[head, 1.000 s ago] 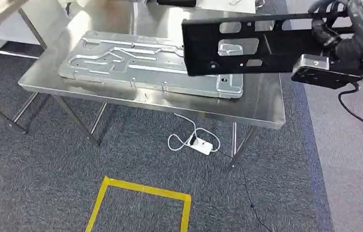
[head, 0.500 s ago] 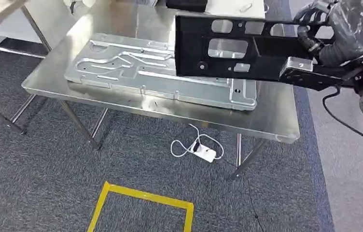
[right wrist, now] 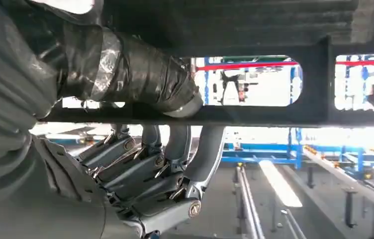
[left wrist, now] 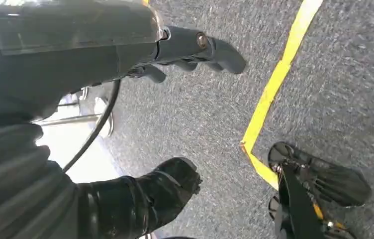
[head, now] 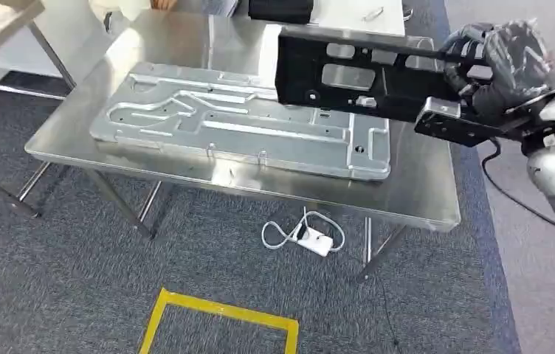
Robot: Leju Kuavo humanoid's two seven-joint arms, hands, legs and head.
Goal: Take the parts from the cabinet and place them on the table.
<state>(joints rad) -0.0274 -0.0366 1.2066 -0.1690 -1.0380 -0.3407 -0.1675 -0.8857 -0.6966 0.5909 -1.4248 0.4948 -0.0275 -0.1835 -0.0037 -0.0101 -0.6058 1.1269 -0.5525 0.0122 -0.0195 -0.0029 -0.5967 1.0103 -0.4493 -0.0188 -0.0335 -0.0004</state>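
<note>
The right hand [head: 507,66] has its fingers [right wrist: 175,149] clamped on the black bracket [head: 356,74], held above the counter [head: 422,184] at 1 o'clock; judged risk: its free end strikes the silver plate [head: 245,122]; the left hand [left wrist: 140,199] hangs with fingers apart.

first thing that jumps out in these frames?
The long black part with cutouts, held in the air by the right hand over the right end of the steel table. Next, the big silver machined plate lying flat across the tabletop beneath it. On the carpet in front, a yellow tape outline, with a white power strip and cable under the table.
</note>
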